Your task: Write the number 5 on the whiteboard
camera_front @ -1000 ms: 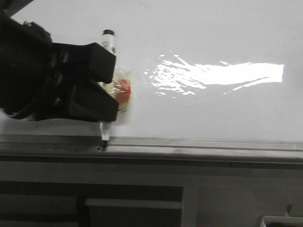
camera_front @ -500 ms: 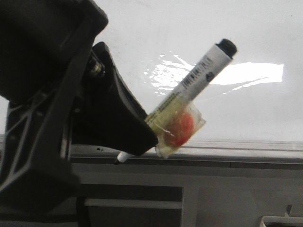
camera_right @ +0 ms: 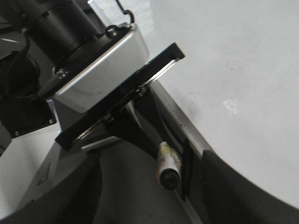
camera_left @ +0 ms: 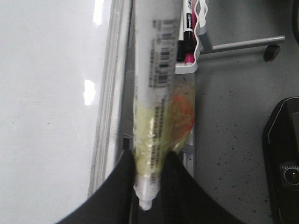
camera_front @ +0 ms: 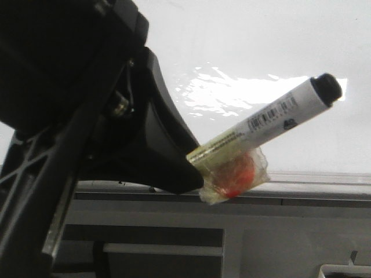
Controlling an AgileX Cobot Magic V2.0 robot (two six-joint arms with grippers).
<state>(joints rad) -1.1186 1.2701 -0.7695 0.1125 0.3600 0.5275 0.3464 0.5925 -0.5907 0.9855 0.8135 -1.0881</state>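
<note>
The whiteboard (camera_front: 249, 46) fills the upper front view, its grey edge rail (camera_front: 313, 176) running 9 to 3 o'clock; no number 5 is visible on it. The marker (camera_front: 272, 119) lies off the board face — long axis tilted, cap end toward 2 o'clock, tip toward 8 o'clock at the rail. The left gripper (camera_left: 148, 184) is closed on the marker's taped lower barrel. Judgement: this arm, the nearer one, holds the marker out, cap end first, for the right gripper to take. The right gripper's state cannot be told.
</note>
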